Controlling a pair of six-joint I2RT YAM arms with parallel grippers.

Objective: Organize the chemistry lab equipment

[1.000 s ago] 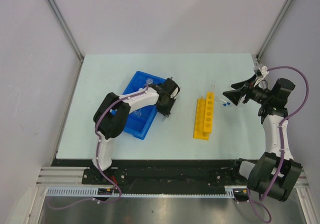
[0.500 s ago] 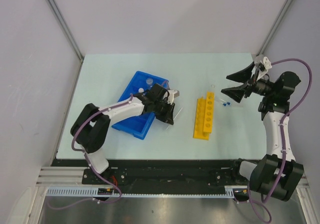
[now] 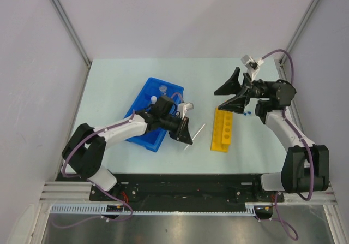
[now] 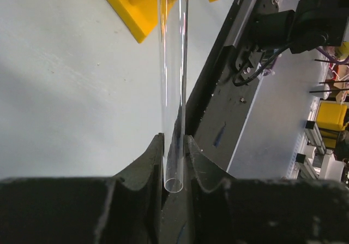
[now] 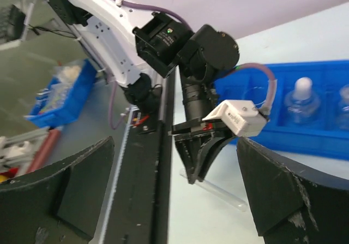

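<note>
Two flasks (image 3: 162,87) in blue tray (image 3: 146,89), rack (image 3: 223,129) apart

Blue tray (image 3: 148,141), yellow rack (image 3: 221,143), clr tube (image 4: 173,64), pale mint table (image 3: 163,72).

1. This is a robotics lab test cell: a pale table (image 3: 109,80) stands boxed in by plain white panels (image 3: 163,20) held on bare aluminium posts (image 3: 66,23).
2. Two robot arms, the left arm (image 3: 120,129) and the right arm (image 3: 283,126), are bolted to a black rail (image 3: 191,184) along the table's near edge, with a purple cable (image 3: 281,51) looping free.
3. Chemistry props lie on the table: a blue compartmented plastic tray (image 3: 152,143) to the left, a yellow holed tube rack (image 3: 223,128) to the right, and a thin clear tube (image 4: 173,80).
4. Beyond the near edge, the right wrist view shows a blue bin (image 5: 60,94) on a grey surface; it perhaps holds spare parts, but the view is blurred.
</note>
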